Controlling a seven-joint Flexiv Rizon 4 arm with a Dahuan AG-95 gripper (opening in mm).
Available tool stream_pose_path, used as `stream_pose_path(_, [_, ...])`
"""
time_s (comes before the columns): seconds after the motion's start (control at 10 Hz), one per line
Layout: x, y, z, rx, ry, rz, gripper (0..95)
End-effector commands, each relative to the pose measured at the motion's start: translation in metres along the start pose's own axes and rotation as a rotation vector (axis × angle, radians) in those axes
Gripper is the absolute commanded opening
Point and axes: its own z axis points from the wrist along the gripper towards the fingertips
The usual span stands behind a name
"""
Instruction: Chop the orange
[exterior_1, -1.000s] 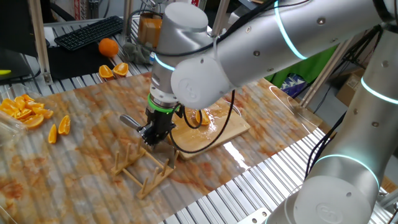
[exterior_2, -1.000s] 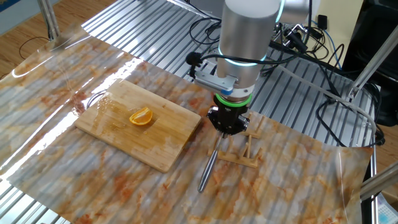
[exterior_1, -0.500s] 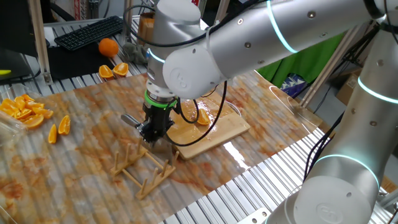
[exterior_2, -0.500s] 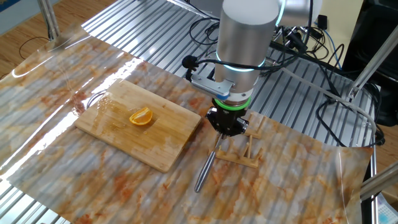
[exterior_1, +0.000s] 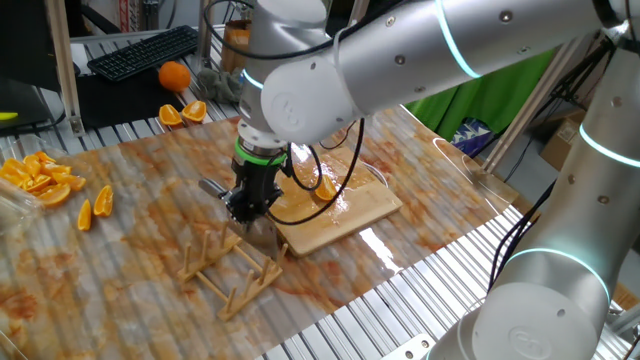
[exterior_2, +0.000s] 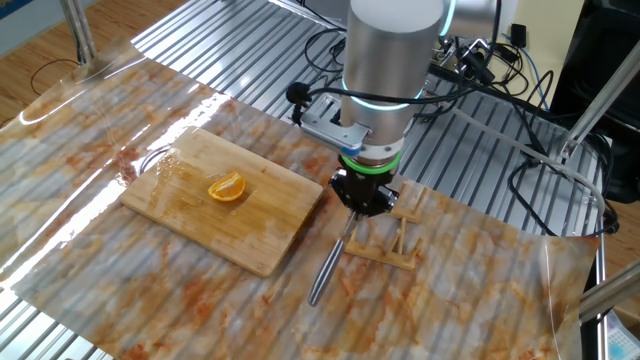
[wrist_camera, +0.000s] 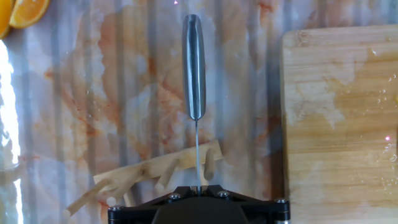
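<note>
Entries are listed from left to right across the other fixed view.

- Wooden board (exterior_2: 225, 212): laid at left centre on the stained worktop (exterior_2: 480, 290). Its surface is wet in patches.
- The orange (exterior_2: 227, 188): a crescent piece, lying on the board toward its upper middle, cut flesh up, well apart from the gripper. In one fixed view it is partly hidden behind cables.
- Knife (exterior_2: 327, 269): a metal handle points toward the lower left of the frame. In the hand view the thin blade (wrist_camera: 197, 152) is seen edge-on, running from the handle (wrist_camera: 193, 65) down into the gripper.
- Gripper (exterior_2: 364, 204): pointed straight down at centre, the jaws pressed together on the knife blade, the handle hanging free beyond them.
- Wooden rack (exterior_2: 385, 238): just below and right of the gripper, with the blade above its slats.

Handling note, offered as judgement: the knife is being taken from the rack. The blade is best lifted clear of the slats before any sideways travel, so the rack is not dragged. The blade should be kept edge-down and level while carried to the board, and brought over the crescent's middle. A slipping pinch on the thin blade is the main risk.
</note>
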Motion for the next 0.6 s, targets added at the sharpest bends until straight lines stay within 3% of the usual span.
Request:
stream_pose_path(0.1, [0.001,-0.003,-0.006,-0.023,-0.001,0.024,0.0])
stream_pose_path(0.6, [-0.001,-0.006,-0.021,-0.022,-0.009,0.015,0.0])
